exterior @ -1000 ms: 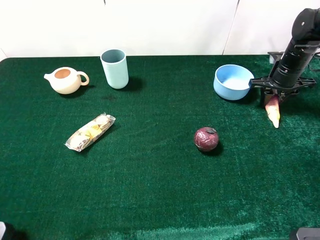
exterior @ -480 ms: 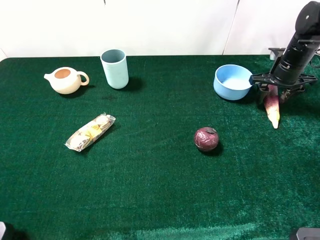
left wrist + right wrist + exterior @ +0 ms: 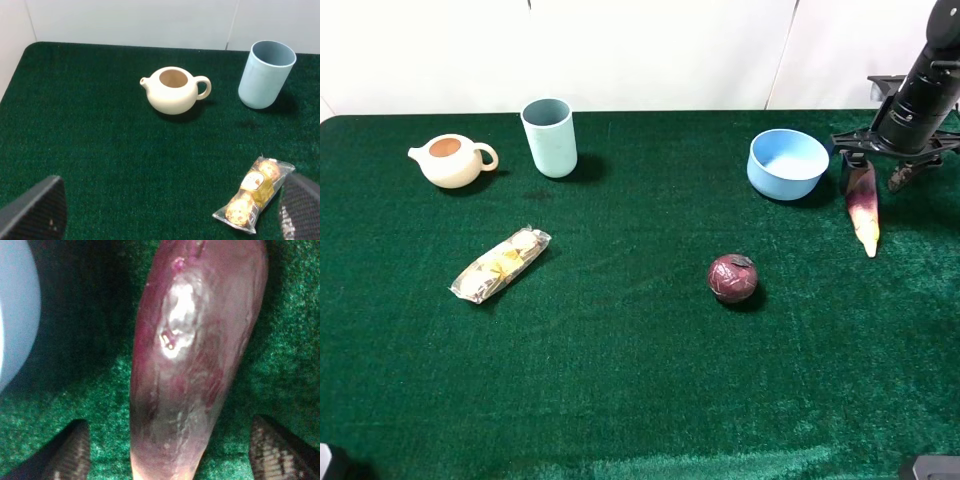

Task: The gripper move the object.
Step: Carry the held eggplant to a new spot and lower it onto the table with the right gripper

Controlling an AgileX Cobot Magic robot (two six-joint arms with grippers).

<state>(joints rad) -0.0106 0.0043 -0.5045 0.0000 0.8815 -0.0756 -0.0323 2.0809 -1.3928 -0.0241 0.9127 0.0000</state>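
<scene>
My right gripper [image 3: 876, 172] spread wide over the object [image 3: 863, 205] | object lies on counter [image 3: 620, 380] beside blue bowl [image 3: 787, 163] | looks light, glossy, slippery, tapered | I'd pinch the thick purple end.

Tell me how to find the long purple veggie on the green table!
Look at the far right side of the green table, where the light blue bowl sits. Just right of that bowl, below the open right gripper, lies the eggplant-like vegetable. It is long and pointed, purple fading to a pale yellow tip, unlike the round dark-red fruit nearer the middle.
</scene>
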